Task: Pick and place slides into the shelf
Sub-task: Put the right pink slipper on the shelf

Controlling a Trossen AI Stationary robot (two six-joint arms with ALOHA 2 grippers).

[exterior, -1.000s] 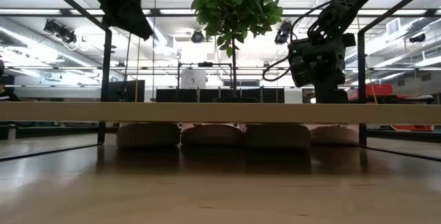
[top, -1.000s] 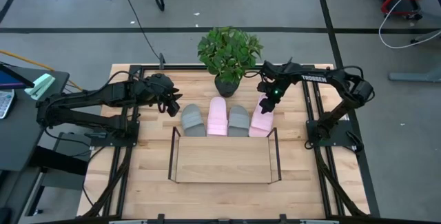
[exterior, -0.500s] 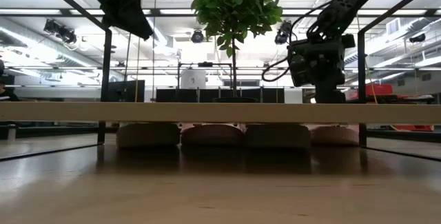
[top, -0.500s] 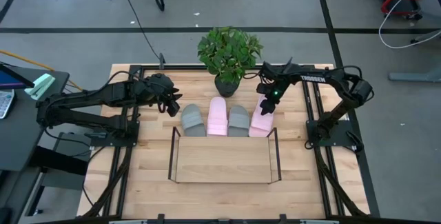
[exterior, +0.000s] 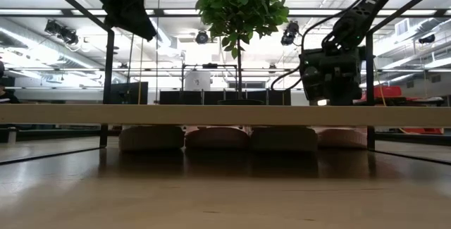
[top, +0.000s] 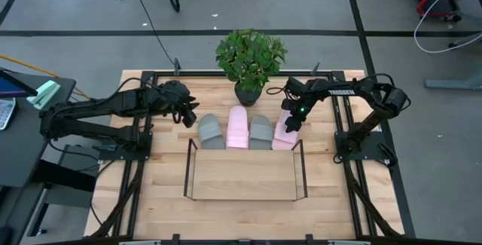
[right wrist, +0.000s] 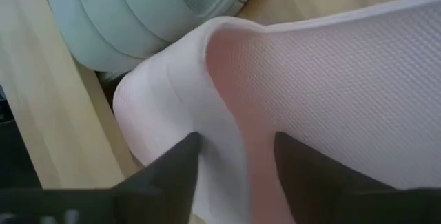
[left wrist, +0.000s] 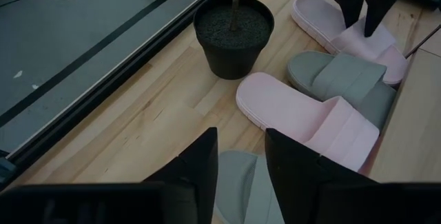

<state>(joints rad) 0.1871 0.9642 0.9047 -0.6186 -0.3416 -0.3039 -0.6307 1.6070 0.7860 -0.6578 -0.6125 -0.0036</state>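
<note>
Four slides lie in a row behind the shelf (top: 245,173), toes toward it: grey (top: 211,131), pink (top: 239,127), grey (top: 260,130), pink (top: 283,134). My right gripper (top: 292,120) is down on the right pink slide (right wrist: 331,72), fingers slanting down. It is open, with one finger (right wrist: 180,160) outside the strap's edge (right wrist: 222,79) and the other (right wrist: 298,160) over the footbed. My left gripper (left wrist: 241,138) hangs open and empty above the left grey slide (left wrist: 241,182), off the table. My right gripper has the pink slide's strap edge (right wrist: 231,124) between its two fingers, coming from above and the far side. Whether the fingers touch the strap I cannot tell. The slide lies flat on the table.
A potted plant (top: 251,58) stands just behind the slides, its black pot (left wrist: 233,34) close to the middle pair. The shelf's thin black wire posts (top: 301,151) rise right in front of the slides' toes. Its wood board (exterior: 225,114) crosses the low view.
My right gripper has sunk onto the right pink slide and shifted a little toward the table's near edge. The slides have stayed where they were.
</note>
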